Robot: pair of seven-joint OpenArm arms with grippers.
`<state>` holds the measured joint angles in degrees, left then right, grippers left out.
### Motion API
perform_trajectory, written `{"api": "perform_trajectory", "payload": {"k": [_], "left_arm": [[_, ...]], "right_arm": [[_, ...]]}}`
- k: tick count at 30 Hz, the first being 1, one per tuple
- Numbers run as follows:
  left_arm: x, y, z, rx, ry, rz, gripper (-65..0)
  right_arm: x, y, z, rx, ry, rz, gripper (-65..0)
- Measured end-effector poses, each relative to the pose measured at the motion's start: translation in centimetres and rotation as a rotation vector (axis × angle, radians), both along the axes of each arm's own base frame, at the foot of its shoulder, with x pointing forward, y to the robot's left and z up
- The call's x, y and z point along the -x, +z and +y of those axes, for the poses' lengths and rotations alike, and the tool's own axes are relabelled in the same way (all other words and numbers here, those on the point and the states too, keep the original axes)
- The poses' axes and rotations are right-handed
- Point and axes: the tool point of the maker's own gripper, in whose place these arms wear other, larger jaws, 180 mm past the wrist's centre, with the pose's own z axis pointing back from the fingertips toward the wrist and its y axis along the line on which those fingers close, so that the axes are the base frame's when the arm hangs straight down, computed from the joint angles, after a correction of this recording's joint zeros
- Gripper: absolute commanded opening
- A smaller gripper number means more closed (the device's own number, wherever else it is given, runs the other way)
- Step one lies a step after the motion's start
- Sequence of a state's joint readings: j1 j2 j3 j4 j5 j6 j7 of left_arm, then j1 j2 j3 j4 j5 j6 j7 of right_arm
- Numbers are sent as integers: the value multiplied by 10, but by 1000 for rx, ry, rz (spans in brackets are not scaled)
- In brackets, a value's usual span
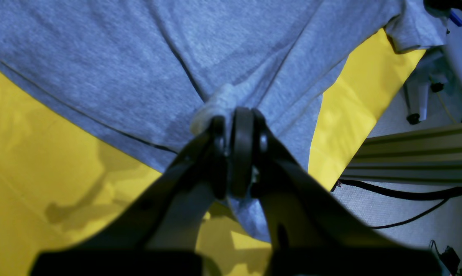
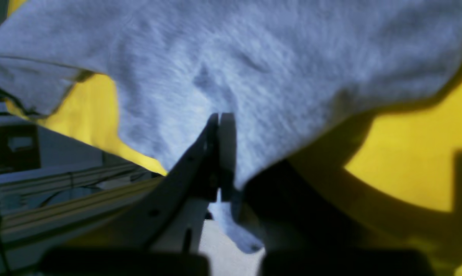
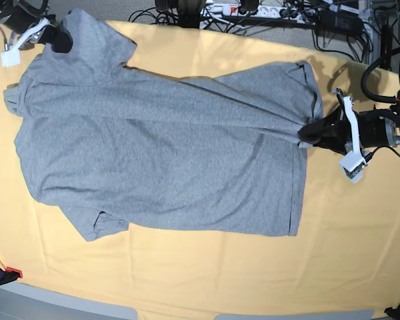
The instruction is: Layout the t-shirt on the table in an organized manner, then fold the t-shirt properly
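The left gripper (image 1: 236, 115) has its black jaws pressed together on a bunched fold of the t-shirt (image 1: 146, 65), at the hem edge. In the base view this gripper (image 3: 311, 135) sits at the right of the scene, pulling that edge outward so creases fan away from the pinch. The right gripper (image 2: 219, 119) is likewise closed on grey cloth, with a loose tongue of fabric hanging below its jaws. From the base camera it (image 3: 59, 39) is at the far left corner, holding the shirt near a sleeve or shoulder; exactly which part cannot be told.

Between the two grips, the t-shirt (image 3: 160, 153) lies spread across the table (image 3: 207, 280), plain grey side up, collar end to the left and hem to the right. It is mostly flat, though wrinkled, and its far side is drawn into a slanting fold. The opposed holds appear meant to fold the garment's far side over its body, so the laying-out step seems finished and folding already begun. A power strip (image 3: 243, 9) and cables (image 3: 187, 13) lie beyond the far edge.
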<state>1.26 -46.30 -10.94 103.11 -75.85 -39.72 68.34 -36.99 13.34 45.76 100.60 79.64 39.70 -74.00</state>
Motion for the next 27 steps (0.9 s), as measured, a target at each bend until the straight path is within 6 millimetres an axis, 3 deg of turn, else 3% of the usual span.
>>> {"api": "perform_trajectory", "payload": {"k": [5, 10, 23, 27], "left_arm": [[0, 0, 0, 0, 0, 0, -650], [0, 0, 0, -1, 0, 0, -650], [0, 0, 0, 0, 0, 0, -650], [0, 0, 0, 0, 0, 0, -650]], "right_arm": [[-2, 15, -4, 69, 49, -13, -650], [-16, 43, 11, 79, 121, -108, -650], [-96, 91, 3, 154, 149, -364, -650], [-114, 91, 15, 168, 193, -387, -650]]}}
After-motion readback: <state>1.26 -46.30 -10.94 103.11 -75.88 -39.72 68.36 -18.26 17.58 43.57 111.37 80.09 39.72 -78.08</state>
